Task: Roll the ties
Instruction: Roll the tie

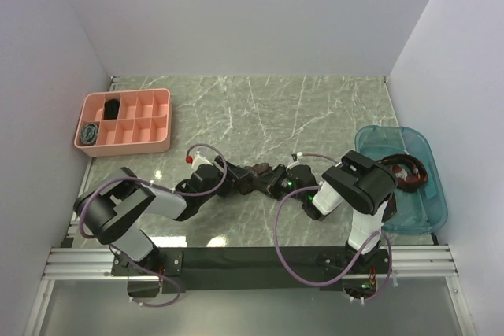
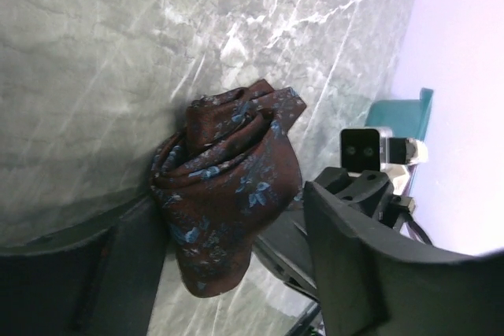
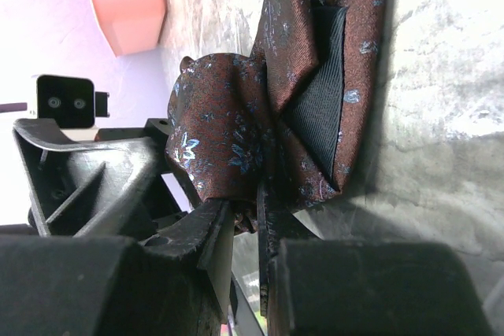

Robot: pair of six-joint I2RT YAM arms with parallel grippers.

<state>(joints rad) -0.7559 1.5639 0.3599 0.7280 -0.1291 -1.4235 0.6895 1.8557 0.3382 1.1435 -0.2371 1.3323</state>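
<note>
1. I see the coiled maroon tie (image 1: 264, 179) lying mid-front on the grey marbled table (image 1: 315, 108), with white walls (image 1: 252, 13) on three sides.
2. My right gripper (image 3: 244, 206) is nearly closed, pinching the tie's fabric.
3. My left gripper (image 2: 232, 202) stands wide around the coil, gripping nothing.
4. A pink tray (image 1: 126, 94) sits far left and a blue bin (image 1: 417, 218) sits right.

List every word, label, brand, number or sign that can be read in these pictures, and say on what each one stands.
None: no view shows readable text.
The rolled tie carries only a pattern of small blue flowers, and no label shows on it.
The pink tray and the blue bin show no word, number or brand mark.
</note>
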